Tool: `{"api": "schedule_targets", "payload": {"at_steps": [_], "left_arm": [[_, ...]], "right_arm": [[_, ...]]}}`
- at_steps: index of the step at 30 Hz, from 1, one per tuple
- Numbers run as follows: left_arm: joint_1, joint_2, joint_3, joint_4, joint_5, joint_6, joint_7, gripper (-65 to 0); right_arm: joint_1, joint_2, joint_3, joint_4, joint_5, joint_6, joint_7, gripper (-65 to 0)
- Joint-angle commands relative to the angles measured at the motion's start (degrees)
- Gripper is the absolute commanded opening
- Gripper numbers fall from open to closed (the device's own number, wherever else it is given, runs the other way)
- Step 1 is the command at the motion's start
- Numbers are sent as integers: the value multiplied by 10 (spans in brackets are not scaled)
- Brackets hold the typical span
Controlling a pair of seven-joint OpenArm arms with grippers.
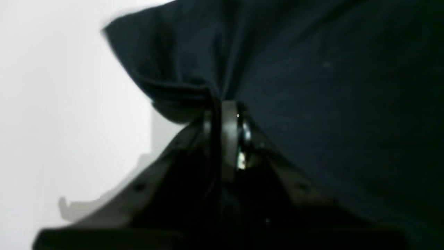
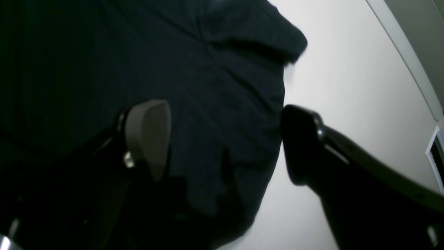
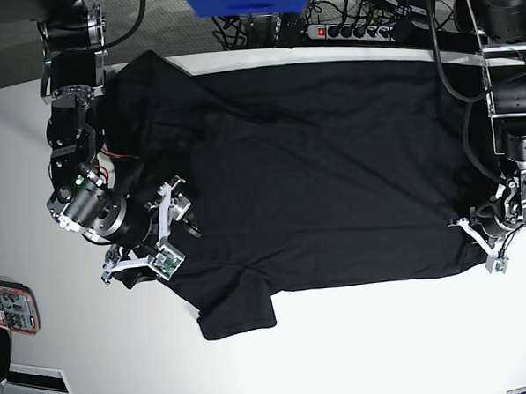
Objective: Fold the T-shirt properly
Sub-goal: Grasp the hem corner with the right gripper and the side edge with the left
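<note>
In the left wrist view the left gripper has its fingers pinched tight on a bunched fold of the black T-shirt, the cloth fanning out beyond the fingertips over the white table. In the right wrist view the right gripper stands wide, one finger over the shirt, the other at its edge, gripping nothing. From the base view the T-shirt lies spread flat between both grippers.

Black T-shirt flat across the white table (one sleeve toward the front).
</note>
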Motion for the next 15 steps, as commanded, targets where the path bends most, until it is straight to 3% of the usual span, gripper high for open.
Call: {"api": "schedule_targets", "payload": {"at_steps": [1,3,10,15], "left_arm": [[-11,-9,-1,4,5,2,-10,-650],[-9,-9,0,2,7,2,-36,-650],[-3,10,5,3,8,2,-39,-650],[11,12,5,27,8,2,-42,-650]], "right_arm": [[12,4,3,9,4,0,9,-172],[12,4,3,8,4,0,8,-172],[20,4,3,0,4,-1,10,-172],[131,-7,-21,-123,5,-2,10,-172]]}}
